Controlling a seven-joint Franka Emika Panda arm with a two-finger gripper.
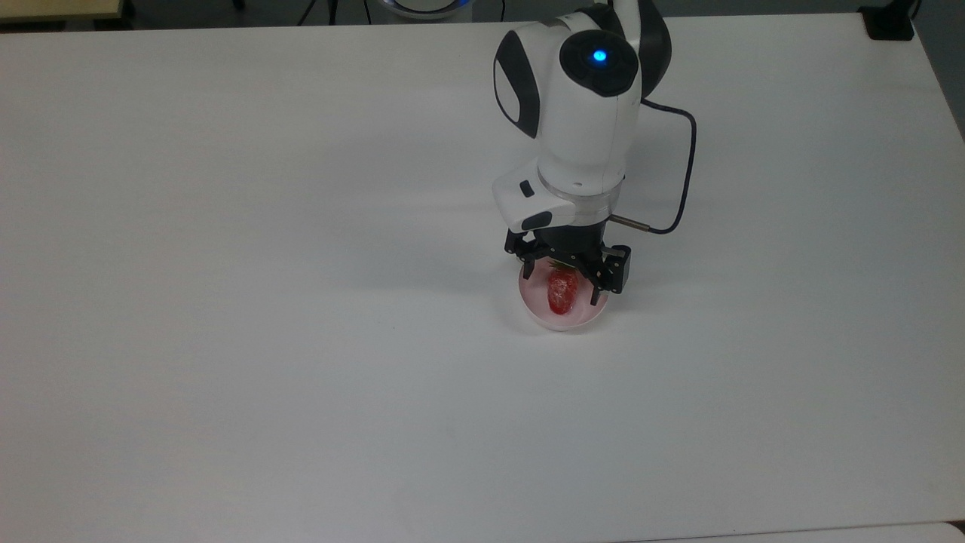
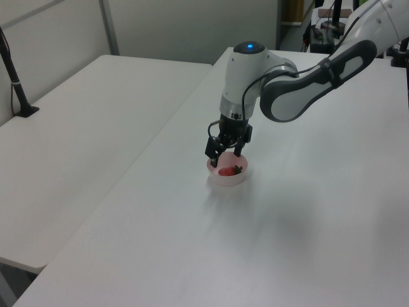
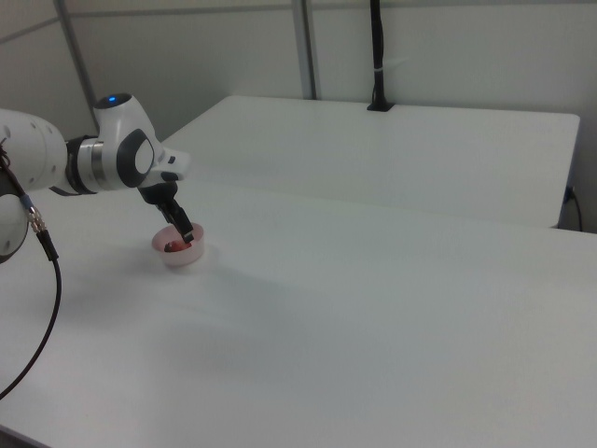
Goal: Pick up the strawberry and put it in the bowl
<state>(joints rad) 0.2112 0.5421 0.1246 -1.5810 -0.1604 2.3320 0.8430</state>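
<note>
The strawberry (image 1: 562,292) lies inside the pale pink bowl (image 1: 577,321) on the white table (image 1: 226,302), free of the fingers; the gripper (image 1: 567,280) hangs just over the bowl with its fingers spread wide, one on each side of the fruit; in the left view the strawberry (image 2: 227,171) rests red in the bowl (image 2: 227,180) below the gripper (image 2: 225,151).

A white table (image 1: 226,339) fills the scene, a second white table (image 2: 70,121) (with a black post (image 2: 14,77)) alongside.
</note>
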